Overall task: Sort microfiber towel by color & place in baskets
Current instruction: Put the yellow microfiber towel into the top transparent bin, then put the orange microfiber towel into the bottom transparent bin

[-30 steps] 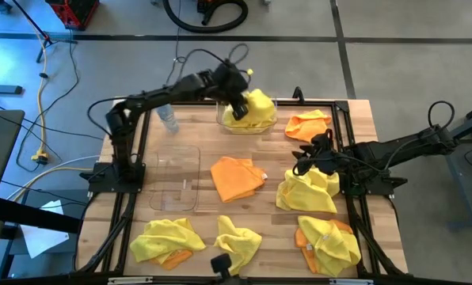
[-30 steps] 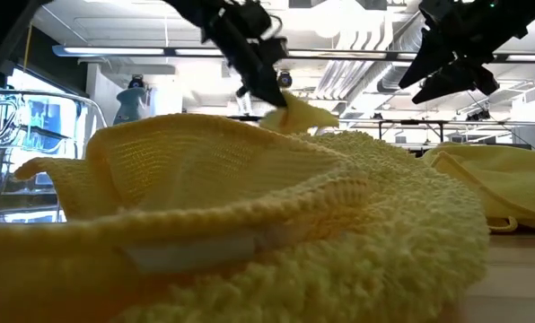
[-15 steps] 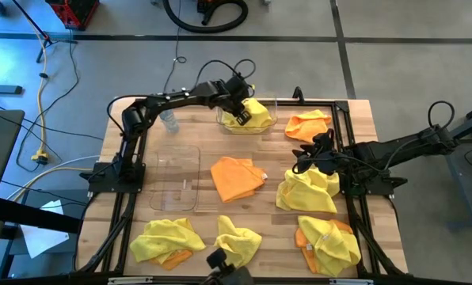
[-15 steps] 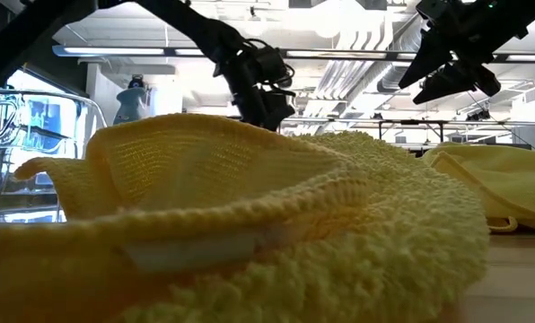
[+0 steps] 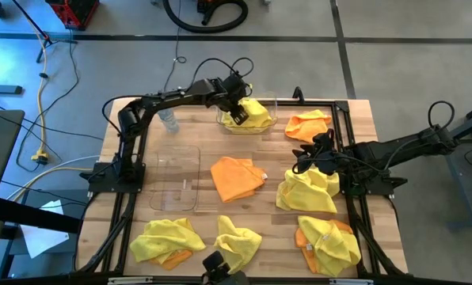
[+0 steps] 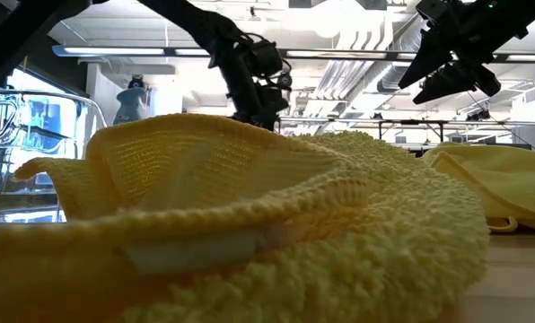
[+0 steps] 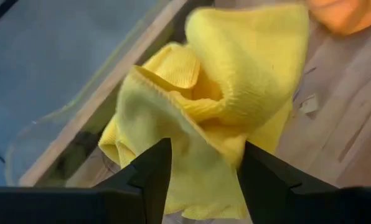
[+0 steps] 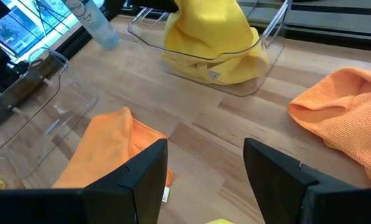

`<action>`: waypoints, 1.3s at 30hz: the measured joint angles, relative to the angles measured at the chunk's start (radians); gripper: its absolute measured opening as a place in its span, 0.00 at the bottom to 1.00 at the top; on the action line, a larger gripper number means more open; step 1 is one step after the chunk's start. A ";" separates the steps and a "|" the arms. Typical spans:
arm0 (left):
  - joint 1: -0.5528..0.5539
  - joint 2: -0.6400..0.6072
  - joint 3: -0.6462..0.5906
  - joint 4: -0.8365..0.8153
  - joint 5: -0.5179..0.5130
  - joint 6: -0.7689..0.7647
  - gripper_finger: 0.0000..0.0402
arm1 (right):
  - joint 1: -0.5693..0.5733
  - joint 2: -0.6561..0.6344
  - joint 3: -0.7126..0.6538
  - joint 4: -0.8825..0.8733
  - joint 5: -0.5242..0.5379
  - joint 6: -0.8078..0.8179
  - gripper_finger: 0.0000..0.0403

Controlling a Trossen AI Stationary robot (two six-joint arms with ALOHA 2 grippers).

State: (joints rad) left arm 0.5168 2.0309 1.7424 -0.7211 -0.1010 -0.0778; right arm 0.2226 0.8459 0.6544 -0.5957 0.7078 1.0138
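A yellow microfiber towel (image 5: 256, 115) lies bunched in the clear basket (image 5: 269, 125) at the table's far edge. My left gripper (image 5: 237, 117) stands open just over it, and in the left wrist view the towel (image 7: 223, 93) shows between and beyond the fingers. A second clear basket (image 5: 175, 178) stands at the left with nothing in it. My right gripper (image 5: 306, 162) hangs open above a yellow towel (image 5: 307, 191) at the right. Orange towels lie at the middle (image 5: 236, 177) and far right (image 5: 309, 124). My left gripper stands open around the upper fold (image 7: 201, 124) of the yellow towel, its fingers slanting down into the far basket. Whether the fingertips touch the cloth, I cannot tell. The towel rests on the basket's floor.
A water bottle (image 5: 168, 119) stands left of the far basket. More yellow towels lie along the near edge (image 5: 169, 237) (image 5: 237, 237), and a yellow towel lies on top of an orange one at the near right (image 5: 329, 241). One near towel (image 6: 249, 224) fills most of the low view.
My left gripper has gone down into the far basket with the yellow towel. The towel's tip, which showed at the fingers in the low view, is gone from there, and the towel has settled lower inside the basket. The right arm has kept still.
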 joint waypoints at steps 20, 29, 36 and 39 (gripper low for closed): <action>-0.358 -0.277 0.001 -0.276 -0.180 -0.375 0.41 | 0.000 0.000 0.000 -0.054 -0.242 -0.001 0.51; -0.650 -0.316 0.001 -0.400 -0.273 -0.721 0.41 | 0.000 0.000 0.000 -0.069 -0.300 -0.052 0.51; -0.866 -0.314 0.001 -0.563 -0.270 -1.068 0.41 | 0.001 0.000 0.000 -0.076 -0.300 -0.074 0.51; -0.954 -0.314 0.001 -0.625 -0.261 -1.233 0.41 | 0.001 0.000 0.000 -0.076 -0.300 -0.080 0.51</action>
State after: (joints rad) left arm -0.4374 1.7164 1.7432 -1.3464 -0.3623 -1.3112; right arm 0.2234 0.8455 0.6544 -0.6712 0.4074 0.9338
